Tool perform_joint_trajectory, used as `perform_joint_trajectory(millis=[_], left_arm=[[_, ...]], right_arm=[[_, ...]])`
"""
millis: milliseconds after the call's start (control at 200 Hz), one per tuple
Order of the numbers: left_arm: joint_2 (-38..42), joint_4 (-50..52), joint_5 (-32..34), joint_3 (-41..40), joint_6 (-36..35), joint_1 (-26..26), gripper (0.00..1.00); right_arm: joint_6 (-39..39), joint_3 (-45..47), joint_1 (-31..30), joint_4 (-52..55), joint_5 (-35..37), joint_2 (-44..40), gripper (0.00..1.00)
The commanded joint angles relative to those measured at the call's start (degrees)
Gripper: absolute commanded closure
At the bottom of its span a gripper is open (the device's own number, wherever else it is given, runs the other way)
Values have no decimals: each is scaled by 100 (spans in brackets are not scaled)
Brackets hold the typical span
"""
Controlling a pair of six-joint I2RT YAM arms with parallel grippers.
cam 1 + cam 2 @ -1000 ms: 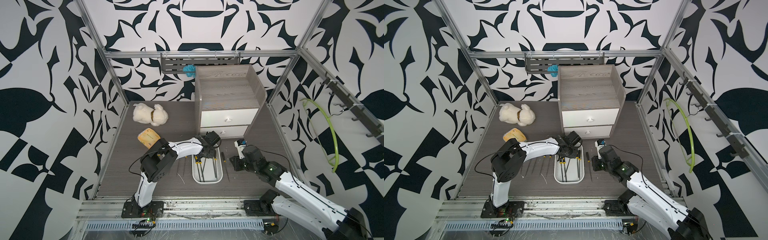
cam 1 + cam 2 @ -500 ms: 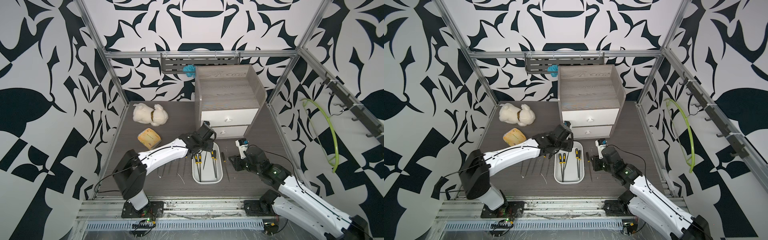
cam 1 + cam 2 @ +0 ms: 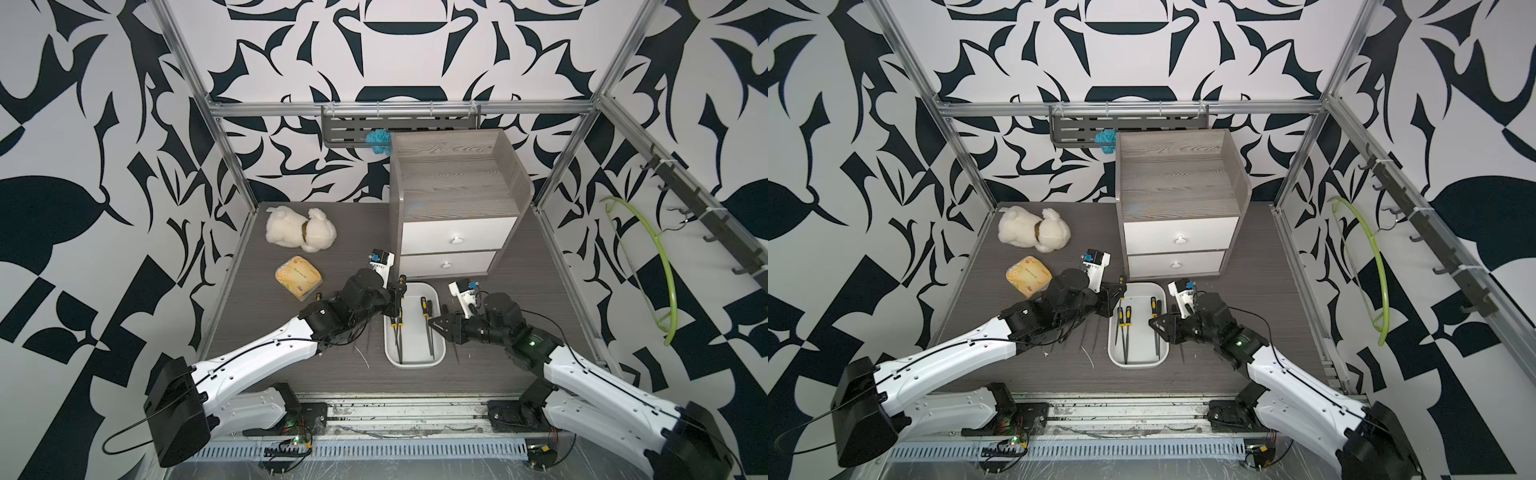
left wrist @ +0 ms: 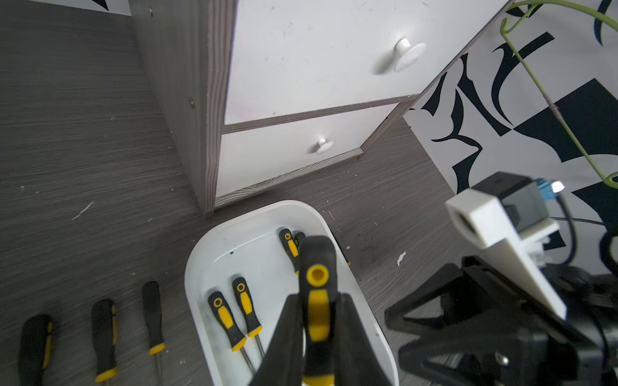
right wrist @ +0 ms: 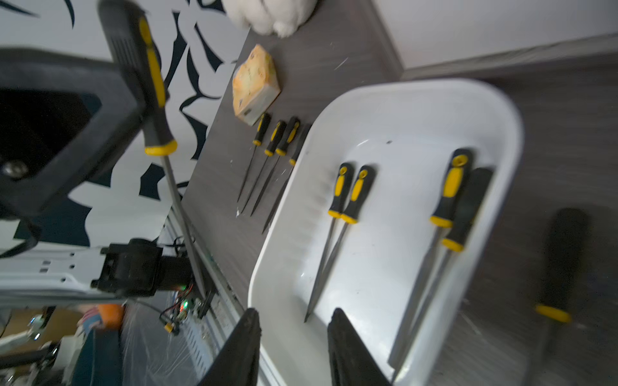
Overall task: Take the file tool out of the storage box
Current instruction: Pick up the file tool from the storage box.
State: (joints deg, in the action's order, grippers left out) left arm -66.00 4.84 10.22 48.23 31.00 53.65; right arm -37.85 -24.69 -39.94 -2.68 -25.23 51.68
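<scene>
While the left claw clamps a file, cabinet crowds storage box

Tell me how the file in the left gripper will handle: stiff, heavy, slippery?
Probably stiff: the file shows a straight blade below its handle. Likely light, being so thin. The left gripper pinches only the rubbery-looking handle, so slipping seems unlikely, though it might pivot; laid down, it could roll.

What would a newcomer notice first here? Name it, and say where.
The left gripper is shut on a yellow-and-black file, held above the white storage box in front of the grey cabinet. Four more files lie inside the box, and the right gripper stands open at its edge.
</scene>
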Motion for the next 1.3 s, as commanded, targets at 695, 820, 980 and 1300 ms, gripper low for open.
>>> perform_joint_trajectory(millis=[695,820,980,1300], left_arm=[[-209,-207,-53,39,72,-12,92],[-191,-230,-52,28,94,-12,91],[-181,-269,-70,-19,133,-12,85],[29,-363,-85,-164,126,-3,18]], right_arm=[[-62,-770,-1268,-2101,506,1718,81],[25,-816,-1262,-2048,538,1803,94],[-62,-804,-1263,-2083,515,1893,100],[19,-1192,-1267,1587,1995,597,100]])
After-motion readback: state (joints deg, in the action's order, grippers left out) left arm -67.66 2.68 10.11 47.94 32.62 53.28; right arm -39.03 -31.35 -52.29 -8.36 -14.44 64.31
